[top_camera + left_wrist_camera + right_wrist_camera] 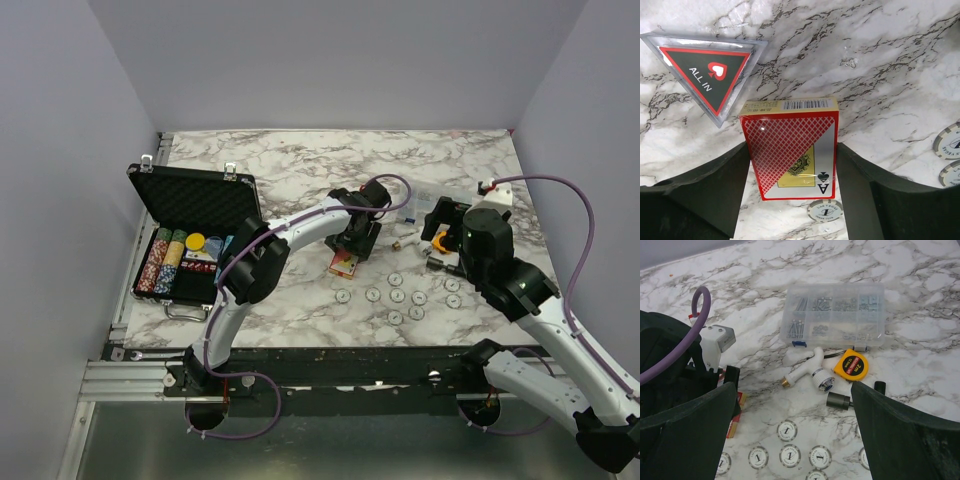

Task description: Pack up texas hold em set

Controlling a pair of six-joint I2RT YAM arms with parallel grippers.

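We find the left gripper (792,152) straddling the red card box (790,130) at mid-table.
The glossy rectangular box lies flat on the veined marble table (300,160). One dark finger (715,190) stands at each long side, but we cannot tell whether they grip. A clear triangular ALL IN plaque (705,75) lies just beyond. We count about ten white round chips (397,296) to the right. The black hinged case (195,195) stands open far left. The right gripper (792,390) hovers with fingers spread wide.
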